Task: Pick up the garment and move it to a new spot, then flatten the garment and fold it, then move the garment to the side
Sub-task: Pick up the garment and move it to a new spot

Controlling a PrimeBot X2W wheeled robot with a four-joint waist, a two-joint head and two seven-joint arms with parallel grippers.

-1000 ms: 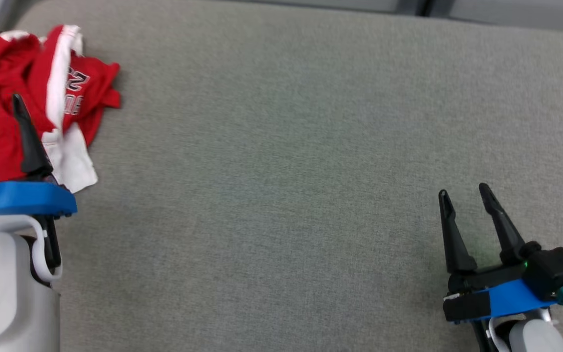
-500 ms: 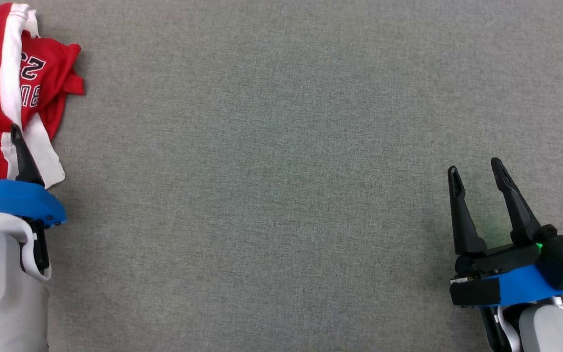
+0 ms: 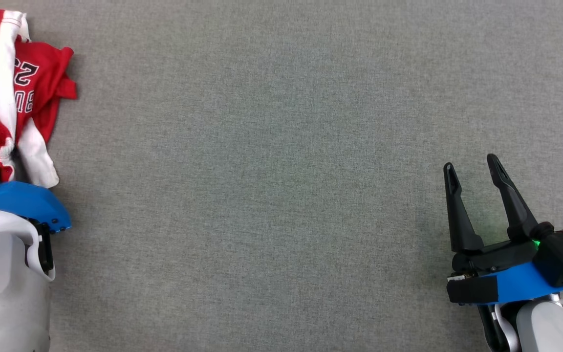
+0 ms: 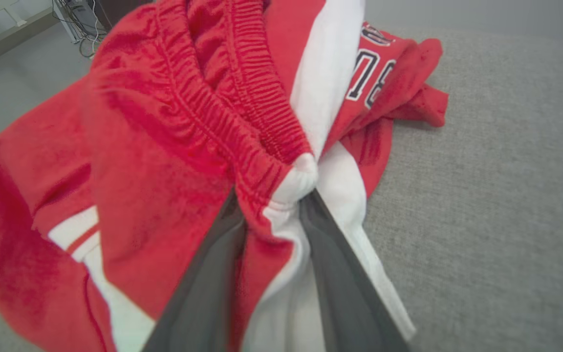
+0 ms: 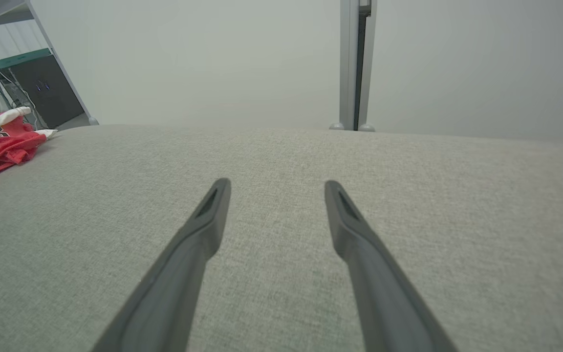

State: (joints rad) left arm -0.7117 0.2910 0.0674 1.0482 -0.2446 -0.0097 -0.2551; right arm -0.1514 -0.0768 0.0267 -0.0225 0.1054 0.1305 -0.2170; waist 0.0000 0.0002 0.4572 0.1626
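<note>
At the far left of the head view the garment (image 3: 3,83) lies crumpled on the grey cloth-covered tabletop (image 3: 262,171). It is red with broad white stripes and dark printed numerals, and part of it runs off the picture's left edge. Its near end meets the left hand (image 4: 281,198), whose blue mount sits just below the heap in the head view, with the fingers hidden by the cloth. The left wrist view shows the grip closely. The two dark fingers converge, clenched on a bunch of white and red cloth right at the end of the ribbed elastic band (image 4: 242,112). The rest of the garment spreads up and to both sides of them, and its numbered part rests on the tabletop beyond. The wide middle of the tabletop lies between the garment and the right hand (image 3: 471,164). That hand is at the lower right, well apart from the garment and released, its two fingers spread with grey surface showing between them. In the right wrist view the garment is a small red heap at the far left edge.
</note>
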